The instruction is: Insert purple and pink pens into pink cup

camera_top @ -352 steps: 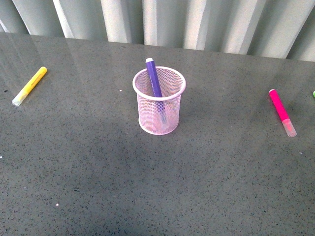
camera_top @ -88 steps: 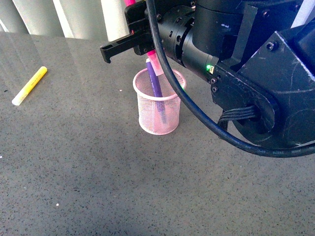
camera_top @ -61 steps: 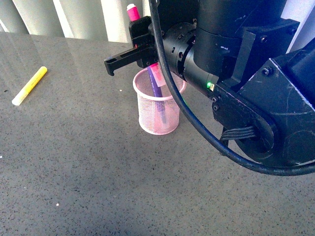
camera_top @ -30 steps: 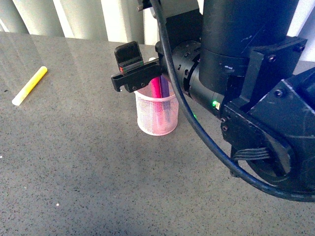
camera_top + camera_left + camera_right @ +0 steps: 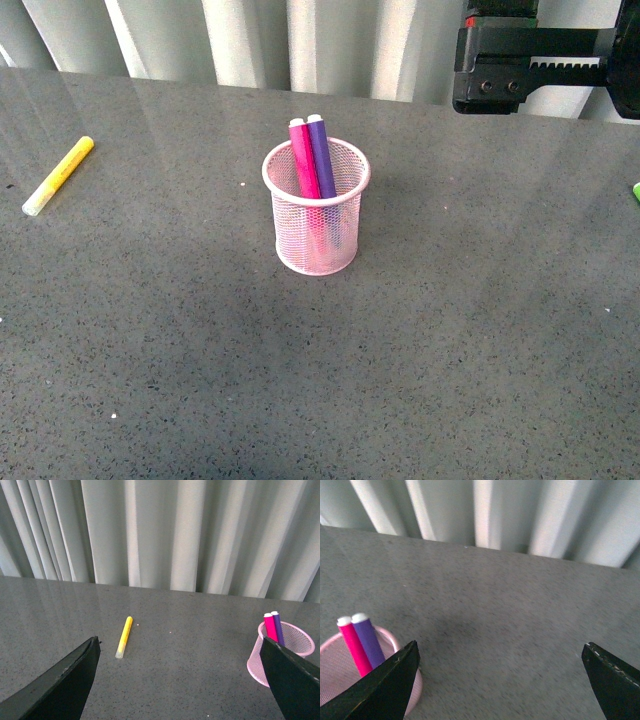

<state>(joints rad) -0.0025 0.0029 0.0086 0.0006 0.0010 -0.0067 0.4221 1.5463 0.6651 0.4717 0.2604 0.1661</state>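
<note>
Markers first: the bright magenta-pink marker (image 5: 303, 160) and the dark purple marker (image 5: 321, 157) stand side by side, touching, inside the light pink wire-mesh cylindrical cup (image 5: 316, 236), their ends rising just above the rolled rim and leaning toward the far side. The cup sits upright near the middle of the dark grey speckled counter (image 5: 330, 380). Judged from how things lie, both pens are in and the task looks complete.

Little seems left to go wrong. The main risk would be an arm sweeping low across the middle of the counter and clipping the protruding pen ends, which could tip the light mesh cup, since the tall pens lean on one side of the rim.

The right gripper (image 5: 500, 680) is raised well apart from the cup, up and to the right of it; in its wrist view the fingers (image 5: 385, 690) are spread wide with nothing between them, and the cup lies beside one finger, outside the gap. The left gripper (image 5: 180, 680) is likewise spread wide and empty, with the cup near one finger. A yellow marker (image 5: 58, 175) lies flat on the counter far to the left, well away from the cup.
</note>
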